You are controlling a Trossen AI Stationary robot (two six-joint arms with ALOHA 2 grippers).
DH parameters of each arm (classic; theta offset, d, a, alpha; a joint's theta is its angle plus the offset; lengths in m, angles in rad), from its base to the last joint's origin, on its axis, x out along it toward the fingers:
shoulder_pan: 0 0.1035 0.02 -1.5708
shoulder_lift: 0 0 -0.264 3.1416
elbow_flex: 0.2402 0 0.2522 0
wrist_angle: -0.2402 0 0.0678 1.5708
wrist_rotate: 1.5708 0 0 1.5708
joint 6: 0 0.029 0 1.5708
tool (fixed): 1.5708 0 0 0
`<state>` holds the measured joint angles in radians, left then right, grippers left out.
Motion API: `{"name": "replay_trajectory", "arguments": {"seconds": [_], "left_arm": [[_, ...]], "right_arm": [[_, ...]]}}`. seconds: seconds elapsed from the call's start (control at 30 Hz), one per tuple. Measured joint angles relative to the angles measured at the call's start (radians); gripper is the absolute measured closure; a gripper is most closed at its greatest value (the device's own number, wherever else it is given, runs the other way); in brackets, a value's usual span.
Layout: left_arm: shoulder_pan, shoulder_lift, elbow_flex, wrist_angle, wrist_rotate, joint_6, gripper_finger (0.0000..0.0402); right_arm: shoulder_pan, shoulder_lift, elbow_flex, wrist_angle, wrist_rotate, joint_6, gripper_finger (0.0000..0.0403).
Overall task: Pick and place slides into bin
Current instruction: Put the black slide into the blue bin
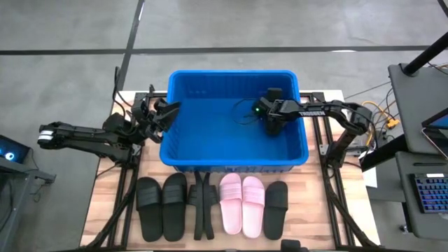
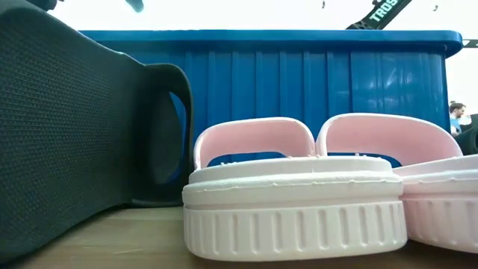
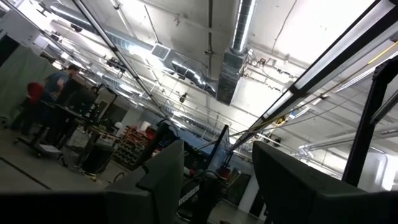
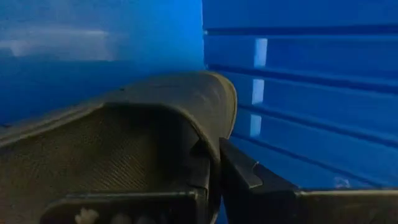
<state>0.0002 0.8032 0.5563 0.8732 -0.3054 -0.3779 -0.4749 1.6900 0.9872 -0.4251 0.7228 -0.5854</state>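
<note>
The wooden table (image 1: 105, 210) spreads beneath both arms, and the bin (image 1: 234, 73) stands on its far half, enclosing the right pincer (image 1: 269, 120) on every side. That pincer reaches in over the bin's right wall and hangs low inside, nearer the far right corner than the middle, with blue ribbed wall just ahead of it in its wrist view. Its fingers are pressed almost fully together, clamped on the thin edge of a black slide (image 4: 124, 124), whose textured strap arches up beside the fingers; the slide is thus inside the bin, whether touching the floor I cannot tell. On the near side of the bin wall from the right pincer, well apart from it, seven more slides lie in a row on the bare wood: two black ones (image 1: 161, 206) side by side to the left, two more black ones tipped on their sides, the pale pink pair (image 1: 241, 203) touching each other, and one black slide (image 1: 276, 208) just right of the pink. The left pincer (image 1: 168, 110) waits outside the bin, just beside its left rim, fingers (image 3: 168, 180) tilted up toward the ceiling, parted about halfway with nothing between them.
</note>
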Motion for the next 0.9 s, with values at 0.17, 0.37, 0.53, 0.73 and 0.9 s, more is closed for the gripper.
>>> {"name": "replay_trajectory", "arguments": {"seconds": [0.17, 0.37, 0.53, 0.73, 0.9], "left_arm": [[0.0, 0.001, 0.0, 0.0, 0.0, 0.0, 0.0226], [0.0, 0.001, 0.0, 0.0, 0.0, 0.0, 0.0226], [0.0, 0.001, 0.0, -0.001, 0.0, 0.002, 0.0226], [0.0, 0.001, 0.0, -0.001, -0.001, 0.002, 0.0226], [0.0, 0.001, 0.0, -0.001, -0.002, 0.001, 0.0226]], "right_arm": [[-0.002, 0.018, -0.002, 0.005, 0.011, -0.072, 0.039], [-0.002, 0.021, -0.019, 0.006, 0.011, -0.082, 0.039], [-0.003, 0.021, -0.025, 0.004, 0.011, -0.104, 0.039], [-0.003, 0.021, -0.027, -0.01, 0.01, -0.095, 0.039], [-0.003, 0.021, -0.027, -0.01, 0.01, -0.066, 0.039]]}}
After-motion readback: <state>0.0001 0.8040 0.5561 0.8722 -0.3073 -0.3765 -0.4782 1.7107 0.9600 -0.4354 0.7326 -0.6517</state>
